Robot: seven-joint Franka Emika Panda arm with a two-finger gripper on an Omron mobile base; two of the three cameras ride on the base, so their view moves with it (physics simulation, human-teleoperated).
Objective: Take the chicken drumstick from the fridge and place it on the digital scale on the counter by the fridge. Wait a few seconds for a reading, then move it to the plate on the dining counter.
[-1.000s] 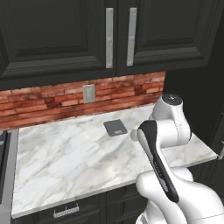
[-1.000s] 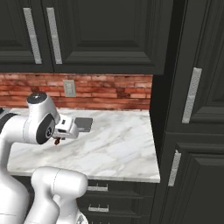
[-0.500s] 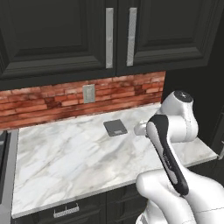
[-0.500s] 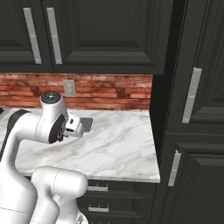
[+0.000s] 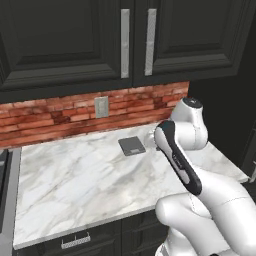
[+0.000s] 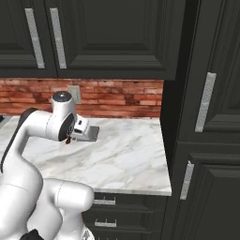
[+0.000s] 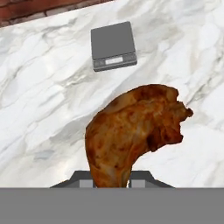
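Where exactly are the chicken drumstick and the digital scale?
chicken drumstick [image 7: 131, 131], hand view, on its meaty middle.
digital scale [image 7: 112, 40], hand view, on its flat top.

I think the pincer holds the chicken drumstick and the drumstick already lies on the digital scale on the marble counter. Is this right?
Not quite. The pincer holds the chicken drumstick, but the hand view shows the digital scale bare, apart from it on the counter.

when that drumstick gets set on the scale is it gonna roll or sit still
The chicken drumstick looks lumpy and curved, so it probably settles rather than rolls. The digital scale is small and flat, so the drumstick may overhang. Its glossy skin could slip in the gripper.
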